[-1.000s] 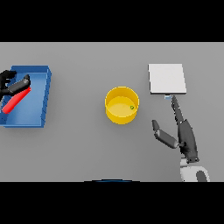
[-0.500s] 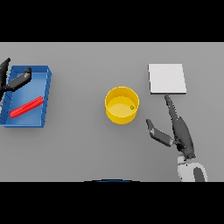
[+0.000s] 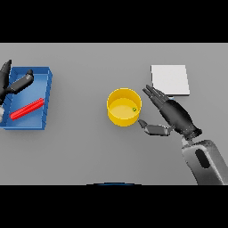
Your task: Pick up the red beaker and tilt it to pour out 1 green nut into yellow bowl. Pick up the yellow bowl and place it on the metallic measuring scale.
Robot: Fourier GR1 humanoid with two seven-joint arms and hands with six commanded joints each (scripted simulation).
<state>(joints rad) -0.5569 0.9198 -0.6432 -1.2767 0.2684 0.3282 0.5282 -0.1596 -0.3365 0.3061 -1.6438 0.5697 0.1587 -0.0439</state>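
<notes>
The yellow bowl [image 3: 124, 107] stands at the table's middle with one small green nut [image 3: 134, 109] inside near its right wall. My right hand [image 3: 174, 116] is open just right of the bowl, fingers stretched toward its rim and thumb low beside it, not touching. The red beaker [image 3: 27, 109] lies on its side in the blue tray [image 3: 45, 102] at the left. My left hand [image 3: 14, 83] hovers open above the tray's far left part, apart from the beaker. The metallic scale [image 3: 169, 79] is a pale square plate at the back right.
The blue tray's walls rise around the beaker at the table's left edge. The scale lies just behind my right hand.
My right hand has moved left toward the bowl. My left hand let go of the red beaker, which now lies in the tray, and stayed over the tray's left part.
</notes>
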